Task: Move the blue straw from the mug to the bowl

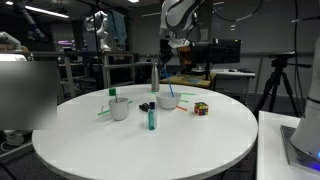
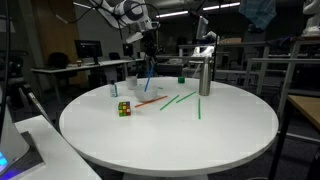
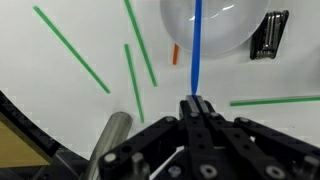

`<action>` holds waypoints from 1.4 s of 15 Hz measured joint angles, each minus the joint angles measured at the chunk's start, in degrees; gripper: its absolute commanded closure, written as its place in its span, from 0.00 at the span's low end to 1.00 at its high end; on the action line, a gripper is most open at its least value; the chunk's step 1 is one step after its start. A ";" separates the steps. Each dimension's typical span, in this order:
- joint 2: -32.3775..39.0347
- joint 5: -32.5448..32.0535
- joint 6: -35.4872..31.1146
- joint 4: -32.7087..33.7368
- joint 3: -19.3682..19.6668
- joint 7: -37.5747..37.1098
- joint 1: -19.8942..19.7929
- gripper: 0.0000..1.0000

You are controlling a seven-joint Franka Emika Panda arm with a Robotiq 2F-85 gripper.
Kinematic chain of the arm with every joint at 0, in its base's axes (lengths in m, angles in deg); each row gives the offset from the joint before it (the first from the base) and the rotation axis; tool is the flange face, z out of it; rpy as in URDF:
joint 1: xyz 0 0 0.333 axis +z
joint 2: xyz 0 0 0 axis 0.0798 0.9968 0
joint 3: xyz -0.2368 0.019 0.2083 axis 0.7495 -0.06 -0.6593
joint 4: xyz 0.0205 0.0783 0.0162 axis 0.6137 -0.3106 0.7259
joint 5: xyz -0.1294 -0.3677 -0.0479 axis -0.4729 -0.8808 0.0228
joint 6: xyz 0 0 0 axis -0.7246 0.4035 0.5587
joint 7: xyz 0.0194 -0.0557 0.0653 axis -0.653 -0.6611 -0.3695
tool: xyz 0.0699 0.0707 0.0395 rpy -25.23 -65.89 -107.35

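My gripper (image 3: pixel 195 103) is shut on the blue straw (image 3: pixel 197 50) and holds it hanging down over the table. In the wrist view the straw's far end reaches over the white bowl (image 3: pixel 225 30). In both exterior views the gripper (image 1: pixel 163 62) (image 2: pixel 150 50) is above the bowl (image 1: pixel 168 101), with the straw (image 1: pixel 160 82) (image 2: pixel 148 72) hanging from it towards the bowl. The white mug (image 1: pixel 120 108) stands to the bowl's side, apart from the gripper, with a green straw at it.
Green straws (image 3: pixel 138 50) (image 2: pixel 178 100) and an orange straw (image 3: pixel 176 53) lie on the round white table (image 1: pixel 210 135). A teal tube (image 1: pixel 151 117), a colour cube (image 1: pixel 201 108) (image 2: pixel 124 108), a metal cylinder (image 2: pixel 205 75) (image 3: pixel 115 135) and a black multi-tool (image 3: pixel 268 35) stand near the bowl.
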 measured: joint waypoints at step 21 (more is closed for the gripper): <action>5.82 5.01 -0.44 1.70 -0.33 5.35 -1.03 0.65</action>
